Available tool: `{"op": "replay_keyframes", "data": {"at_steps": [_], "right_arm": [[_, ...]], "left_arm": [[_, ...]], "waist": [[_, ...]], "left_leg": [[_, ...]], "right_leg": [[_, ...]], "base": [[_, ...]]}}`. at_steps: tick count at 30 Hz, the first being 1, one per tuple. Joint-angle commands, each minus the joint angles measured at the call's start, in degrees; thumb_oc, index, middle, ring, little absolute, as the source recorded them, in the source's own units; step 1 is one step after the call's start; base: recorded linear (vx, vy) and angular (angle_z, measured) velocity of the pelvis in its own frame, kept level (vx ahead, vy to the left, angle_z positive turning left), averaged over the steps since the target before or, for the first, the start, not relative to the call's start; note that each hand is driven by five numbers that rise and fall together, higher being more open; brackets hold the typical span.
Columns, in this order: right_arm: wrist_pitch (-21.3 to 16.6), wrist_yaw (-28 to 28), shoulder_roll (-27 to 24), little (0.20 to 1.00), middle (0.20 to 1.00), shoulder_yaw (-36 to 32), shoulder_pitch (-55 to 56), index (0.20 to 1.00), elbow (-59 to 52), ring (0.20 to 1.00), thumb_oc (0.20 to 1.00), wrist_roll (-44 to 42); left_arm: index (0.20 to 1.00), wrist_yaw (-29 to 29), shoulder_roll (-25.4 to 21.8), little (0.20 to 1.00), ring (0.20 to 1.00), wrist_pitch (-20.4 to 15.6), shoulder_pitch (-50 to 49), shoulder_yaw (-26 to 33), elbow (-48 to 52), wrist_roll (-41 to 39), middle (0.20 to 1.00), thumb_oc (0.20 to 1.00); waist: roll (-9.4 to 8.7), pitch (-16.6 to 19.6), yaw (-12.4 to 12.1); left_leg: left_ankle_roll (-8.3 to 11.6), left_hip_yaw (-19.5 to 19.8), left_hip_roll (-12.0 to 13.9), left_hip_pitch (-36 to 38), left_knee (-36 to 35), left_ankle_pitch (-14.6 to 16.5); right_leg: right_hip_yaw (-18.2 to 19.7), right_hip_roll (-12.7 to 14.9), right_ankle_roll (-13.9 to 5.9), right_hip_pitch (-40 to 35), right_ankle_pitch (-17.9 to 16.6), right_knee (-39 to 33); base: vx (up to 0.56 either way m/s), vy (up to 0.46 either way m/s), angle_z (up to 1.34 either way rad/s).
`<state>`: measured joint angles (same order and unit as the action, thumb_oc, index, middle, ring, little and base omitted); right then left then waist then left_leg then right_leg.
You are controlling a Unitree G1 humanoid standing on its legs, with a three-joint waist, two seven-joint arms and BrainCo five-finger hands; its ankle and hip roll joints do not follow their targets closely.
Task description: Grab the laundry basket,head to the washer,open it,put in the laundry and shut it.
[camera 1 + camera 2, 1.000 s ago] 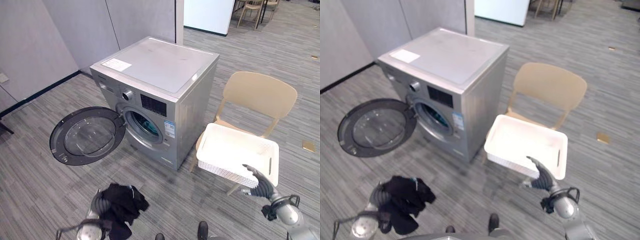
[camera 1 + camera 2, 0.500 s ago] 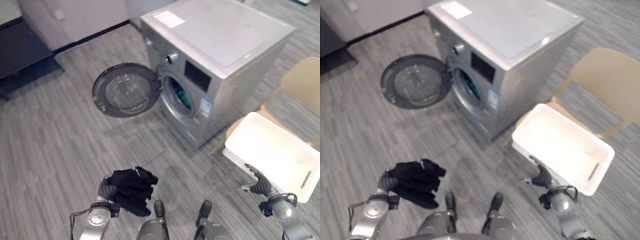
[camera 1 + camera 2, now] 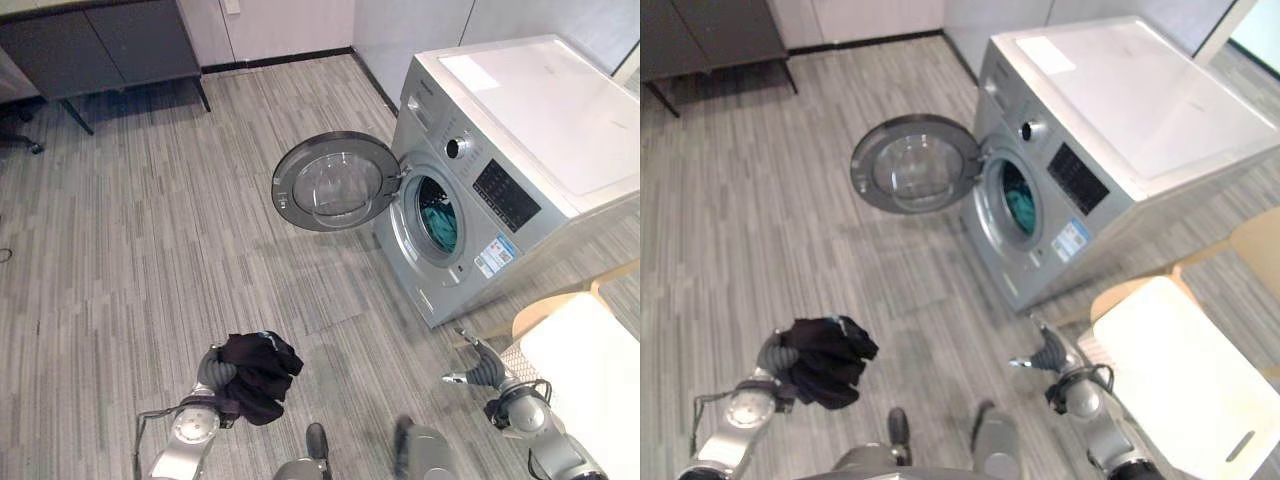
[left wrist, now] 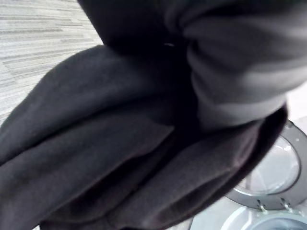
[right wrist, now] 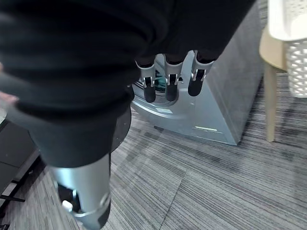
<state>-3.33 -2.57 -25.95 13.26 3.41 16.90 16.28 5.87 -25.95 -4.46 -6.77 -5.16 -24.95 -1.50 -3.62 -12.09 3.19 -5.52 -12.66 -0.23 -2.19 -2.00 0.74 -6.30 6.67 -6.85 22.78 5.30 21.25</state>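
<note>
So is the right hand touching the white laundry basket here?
Apart. In the right eye view the right hand hangs open over bare floor, with a clear gap to the basket.

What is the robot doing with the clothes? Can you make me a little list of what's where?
left hand: curled round the black clothes, held above the floor
right hand: fingers straight, holding nothing, beside the basket
washer: door swung wide open
inside the drum: something teal
white basket: resting on a tan chair, next to the washer
task stage: clothes not yet in the washer
</note>
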Motion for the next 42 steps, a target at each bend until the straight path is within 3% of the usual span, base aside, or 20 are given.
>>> {"op": "replay_keyframes", "data": {"at_steps": [1, 5, 6, 7, 9, 10, 11, 14, 15, 18, 19, 21, 25, 30, 32, 35, 37, 40, 41, 42], "right_arm": [[-0.9, -1.3, -1.8, 1.0, 1.0, -1.3, -0.6, 1.0, 1.6, 1.0, 1.0, 0.1], [-0.8, -0.8, -1.8, 1.0, 1.0, -1.1, 0.2, 1.0, 3.0, 1.0, 1.0, 0.2], [-1.0, -0.7, -2.0, 1.0, 1.0, -1.3, 1.6, 1.0, 3.3, 1.0, 1.0, 0.7], [-1.0, -0.7, -2.0, 1.0, 1.0, -1.3, 1.6, 1.0, 3.2, 1.0, 1.0, 0.7], [-1.3, -0.6, -2.4, 1.0, 1.0, -1.7, 1.6, 1.0, 4.2, 1.0, 1.0, 1.0], [-1.3, -0.8, -2.7, 1.0, 1.0, -1.8, 1.3, 1.0, 4.4, 1.0, 1.0, 0.9], [-1.2, -1.2, -3.2, 1.0, 1.0, -2.0, 0.7, 1.0, 4.4, 1.0, 1.0, 0.4], [-0.9, -1.4, -3.4, 1.0, 1.0, -2.2, 0.4, 1.0, 4.5, 1.0, 1.0, 0.1], [-0.6, -1.8, -3.7, 1.0, 1.0, -2.4, 0.1, 1.0, 5.0, 1.0, 1.0, -0.1], [-0.6, -1.9, -3.7, 1.0, 1.0, -2.6, 0.0, 1.0, 5.2, 1.0, 1.0, -0.3], [-0.4, -2.1, -3.8, 1.0, 1.0, -2.7, 0.0, 1.0, 5.4, 1.0, 1.0, -0.4], [-0.5, -2.2, -3.7, 1.0, 1.0, -2.2, -0.2, 1.0, 5.9, 1.0, 1.0, -0.2], [-0.6, -2.6, -3.1, 1.0, 1.0, -1.6, -0.7, 1.0, 6.8, 1.0, 1.0, 0.2], [-0.6, -2.1, -1.9, 1.0, 1.0, -2.4, 0.2, 1.0, 7.3, 1.0, 1.0, 0.5], [-0.4, -1.7, -1.2, 1.0, 1.0, -2.4, 0.3, 1.0, 7.5, 1.0, 1.0, 0.7], [-0.2, -1.5, -0.8, 1.0, 1.0, -2.0, -0.3, 1.0, 7.4, 1.0, 1.0, 0.9], [-0.4, -1.1, -0.3, 1.0, 1.0, -1.1, -1.5, 1.0, 7.0, 1.0, 1.0, 0.9], [-0.9, -1.1, 0.5, 1.0, 1.0, -0.2, -2.5, 1.0, 6.3, 1.0, 1.0, 0.8], [-1.1, -1.1, 0.7, 1.0, 1.0, 0.1, -2.8, 1.0, 6.5, 1.0, 1.0, 0.8], [-1.0, -1.1, 0.7, 1.0, 1.0, 0.1, -3.0, 1.0, 6.6, 1.0, 1.0, 0.9]], "left_arm": [[0.2, 1.0, -0.8, 0.2, 0.2, -2.8, 1.5, 0.2, 4.4, 1.3, 0.2, 0.2], [0.2, 1.3, -0.2, 0.2, 0.2, -2.9, 2.5, -0.9, 4.0, 1.8, 0.2, 0.2], [0.2, 0.8, 0.2, 0.2, 0.2, -3.1, 2.2, -1.8, 4.3, 2.5, 0.2, 0.2], [0.2, 0.8, 0.2, 0.2, 0.2, -3.1, 2.1, -1.8, 4.3, 2.5, 0.2, 0.2], [0.2, -0.1, 1.0, 0.2, 0.2, -3.1, 1.7, -2.8, 4.2, 2.5, 0.2, 0.2], [0.2, -0.4, 1.1, 0.2, 0.2, -3.0, 1.5, -3.0, 4.3, 2.4, 0.2, 0.2], [0.2, -0.7, 1.6, 0.2, 0.2, -2.8, 1.5, -3.0, 3.9, 1.7, 0.2, 0.2], [0.2, -0.8, 1.6, 0.2, 0.2, -2.9, 1.8, -3.1, 3.8, 1.4, 0.2, 0.2], [0.2, -1.1, 1.4, 0.2, 0.2, -2.8, 2.0, -3.2, 3.7, 1.5, 0.2, 0.2], [0.2, -1.0, 1.0, 0.2, 0.2, -2.8, 1.9, -3.1, 4.1, 1.7, 0.2, 0.2], [0.2, -1.0, 0.7, 0.2, 0.2, -2.7, 1.4, -2.4, 5.0, 1.5, 0.2, 0.2], [0.2, -0.6, 0.8, 0.2, 0.2, -2.8, 1.3, -2.0, 5.3, 1.3, 0.2, 0.2], [0.2, -0.3, 1.3, 0.2, 0.2, -3.0, 1.0, -2.5, 5.6, 0.6, 0.2, 0.2], [0.2, -1.5, 0.6, 0.2, 0.2, -2.7, -0.2, -3.1, 5.8, 0.8, 0.2, 0.2], [0.2, -1.7, -0.5, 0.2, 0.2, -2.4, -0.2, -2.9, 5.9, 1.5, 0.2, 0.2], [0.2, -1.0, -1.4, 0.2, 0.2, -2.3, 0.4, -2.5, 5.8, 2.3, 0.2, 0.2], [0.2, -0.1, -2.1, 0.2, 0.2, -2.4, 1.0, -1.9, 5.9, 2.4, 0.2, 0.2], [0.2, 0.8, -2.0, 0.2, 0.2, -2.5, 1.2, -1.0, 6.0, 2.0, 0.2, 0.2], [0.2, 0.9, -1.8, 0.2, 0.2, -2.5, 1.0, -0.6, 5.7, 1.5, 0.2, 0.2], [0.2, 0.9, -1.7, 0.2, 0.2, -2.3, 0.7, -0.2, 5.8, 1.4, 0.2, 0.2]], "waist": [[1.15, -0.7, 2.8], [0.99, -0.4, 4.1], [1.01, 0.3, 4.5], [0.81, 0.4, 4.7], [1.88, 2.1, 5.7], [1.95, 1.9, 5.6], [0.97, 1.9, 5.3], [0.35, 1.6, 5.0], [-0.85, 1.1, 3.2], [-1.45, 1.1, 2.8], [-1.21, 0.5, 1.3], [-0.82, 0.0, 0.0], [-0.34, 0.2, -0.8], [-0.65, 2.4, -0.4], [-1.02, 2.7, 0.6], [-1.28, 2.4, 0.7], [-1.31, 2.0, 0.2], [-0.71, 1.4, -1.5], [-0.43, 1.5, -2.5], [-0.16, 1.6, -3.0]], "left_leg": [[2.43, 4.3, -3.2, 7.4, 0.8, 8.7], [2.82, 8.2, -4.2, 10.6, 0.3, 10.3], [3.3, 9.6, -4.1, 12.1, 1.4, 12.2], [3.29, 9.8, -4.3, 11.9, 1.4, 12.0], [6.65, 9.0, -1.8, 10.9, 8.6, 9.7], [8.0, 8.1, -0.7, 9.0, 14.7, 7.5], [8.83, 6.1, 1.0, 4.5, 22.7, 3.3], [8.24, 4.7, 1.9, 1.9, 24.6, 3.3], [6.52, 3.7, 2.3, -3.7, 22.8, 6.5], [6.36, 4.1, 1.7, -6.1, 20.2, 6.1], [7.18, 6.4, 1.2, -9.0, 15.5, 2.6], [8.54, 10.4, 1.2, -10.6, 11.2, -1.4], [8.94, 15.6, 1.1, -11.2, 8.5, -2.7], [7.33, 12.5, 1.0, -7.6, 7.6, -1.0], [5.66, 9.5, 0.9, -6.3, 8.2, 1.0], [4.69, 6.7, 1.0, -5.1, 8.4, 2.6], [4.41, 3.6, 1.7, -4.2, 7.7, 2.9], [4.7, -1.2, 3.0, -1.5, 6.5, 3.6], [4.92, -3.5, 3.7, -0.6, 6.5, 3.9], [5.36, -4.3, 4.2, 0.8, 6.4, 5.3]], "right_leg": [[-1.6, -4.7, -0.64, -2.1, -8.0, -11.4], [-1.6, -5.1, -1.32, -0.8, -10.2, -15.3], [0.4, -5.1, -0.31, -2.4, -10.3, -15.2], [0.3, -4.8, -0.31, -2.4, -10.5, -15.4], [0.0, -5.2, 1.17, -5.1, -10.1, -15.0], [0.0, -5.6, 1.89, -7.1, -9.5, -15.3], [0.0, -5.4, 3.34, -10.5, -8.0, -16.8], [0.1, -5.0, 3.87, -11.9, -7.1, -17.4], [1.5, -4.8, 3.87, -15.5, -5.3, -18.5], [2.0, -4.4, 3.63, -16.2, -4.8, -18.7], [3.8, -5.5, 3.74, -18.1, -3.7, -18.7], [6.2, -6.7, 3.77, -19.4, -2.8, -18.2], [10.1, -7.1, 3.51, -20.5, -1.5, -16.8], [13.4, -5.7, 2.31, -22.0, -0.9, -16.0], [16.2, -5.1, 1.23, -21.0, -1.0, -13.9], [17.4, -5.2, 0.43, -19.6, -1.0, -11.0], [14.8, -4.9, -0.38, -16.6, -2.5, -8.5], [-1.8, -0.6, 0.65, -15.5, -1.1, -7.4], [-9.0, 1.4, 1.51, -15.8, -0.4, -6.8], [-13.2, 2.8, 1.44, -16.4, 1.2, -5.7]], "base": [[0.25, -0.029, 0.85], [0.35, -0.092, 0.78], [0.21, -0.102, 0.62], [0.45, -0.249, 0.66], [0.39, -0.237, 1.14], [0.34, -0.216, 1.02], [0.23, -0.157, 0.46], [0.16, -0.088, -0.09], [0.27, -0.117, -0.39], [0.2, -0.028, -0.36], [0.22, 0.047, -0.51], [0.27, 0.102, -0.59], [0.2, 0.136, -1.13], [0.21, 0.196, -0.65], [0.12, 0.248, -0.84], [0.04, 0.146, -0.8], [-0.03, 0.121, -0.96], [-0.01, 0.094, -1.44], [0.07, 0.079, -1.39], [0.11, 0.002, -2.34]]}}
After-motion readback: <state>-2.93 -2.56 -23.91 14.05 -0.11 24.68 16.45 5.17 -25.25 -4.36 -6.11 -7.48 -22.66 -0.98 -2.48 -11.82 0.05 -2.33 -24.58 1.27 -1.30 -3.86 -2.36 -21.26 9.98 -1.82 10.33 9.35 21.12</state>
